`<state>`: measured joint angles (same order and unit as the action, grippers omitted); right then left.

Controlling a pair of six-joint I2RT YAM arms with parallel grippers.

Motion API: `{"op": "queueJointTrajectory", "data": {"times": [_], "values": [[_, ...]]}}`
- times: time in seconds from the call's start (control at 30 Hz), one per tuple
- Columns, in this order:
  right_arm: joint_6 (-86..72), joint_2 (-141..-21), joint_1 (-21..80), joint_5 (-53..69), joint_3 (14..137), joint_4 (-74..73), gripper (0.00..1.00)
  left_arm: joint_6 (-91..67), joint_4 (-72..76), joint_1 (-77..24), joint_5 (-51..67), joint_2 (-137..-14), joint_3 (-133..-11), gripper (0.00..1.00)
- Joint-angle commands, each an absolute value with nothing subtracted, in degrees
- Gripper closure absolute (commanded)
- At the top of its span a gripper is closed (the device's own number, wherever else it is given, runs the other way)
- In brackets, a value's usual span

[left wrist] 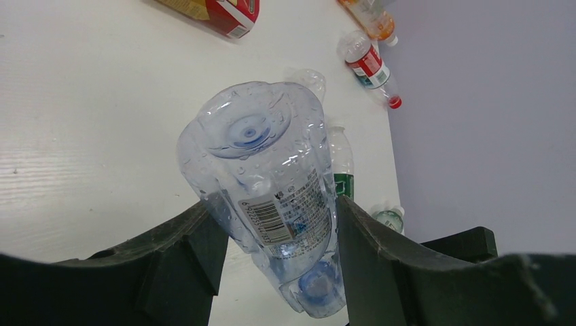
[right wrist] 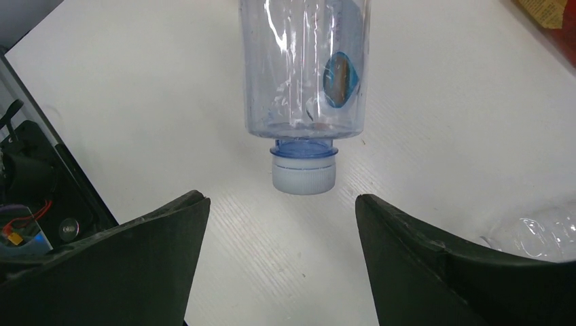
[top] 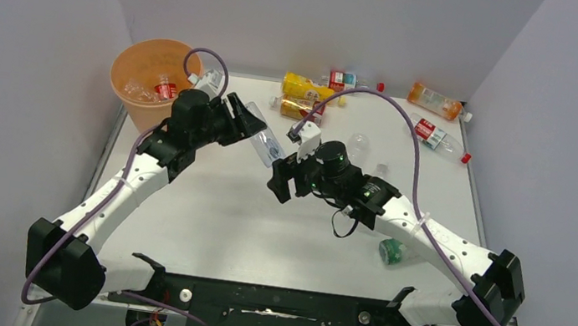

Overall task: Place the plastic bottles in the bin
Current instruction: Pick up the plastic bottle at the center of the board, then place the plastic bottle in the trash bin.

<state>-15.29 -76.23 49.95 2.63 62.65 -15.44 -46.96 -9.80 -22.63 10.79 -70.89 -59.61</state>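
A clear plastic bottle [top: 264,139] with a blue-white cap hangs above the table between my two arms. My left gripper [top: 250,124] is shut on it; in the left wrist view both fingers press the labelled body of the bottle [left wrist: 272,170], base facing the camera, at the left gripper [left wrist: 272,208]. My right gripper [top: 284,177] stands open just short of the cap. In the right wrist view the cap [right wrist: 303,174] sits beyond the right gripper [right wrist: 282,201], touching neither finger. The peach-orange bin [top: 139,110] stands at the back left, behind the left wrist, with bottles [top: 164,89] inside.
Loose bottles lie along the back: a yellow one [top: 304,87], an orange one [top: 435,100], a red-labelled one [top: 439,138] and a clear one [top: 358,145]. A green-labelled bottle [top: 392,251] lies beside my right forearm. Grey walls close in on both sides.
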Motion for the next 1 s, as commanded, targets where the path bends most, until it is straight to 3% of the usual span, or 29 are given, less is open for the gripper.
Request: {"op": "queueJointTrajectory", "data": {"times": [0.0, 0.17, 0.47, 0.97], "values": [[-14.76, -72.96, 50.19, 2.92, 62.32, -13.27, 0.16, -44.08, -9.86, -22.94, 8.5, -71.16, -65.21, 0.66], [-14.2, -73.04, 50.19, 2.81, 63.12, -15.79, 0.01, -43.01, -11.16, -22.94, 7.89, -72.06, -68.06, 0.66], [-13.98, -70.01, 50.18, 0.67, 63.03, -20.72, 0.02, -35.76, -20.36, -20.86, -1.13, -72.6, -77.48, 0.65], [-16.29, -66.22, 50.22, 0.75, 57.05, -20.63, 0.02, -32.74, -21.34, -0.16, 2.5, -80.15, -94.78, 0.63]]}}
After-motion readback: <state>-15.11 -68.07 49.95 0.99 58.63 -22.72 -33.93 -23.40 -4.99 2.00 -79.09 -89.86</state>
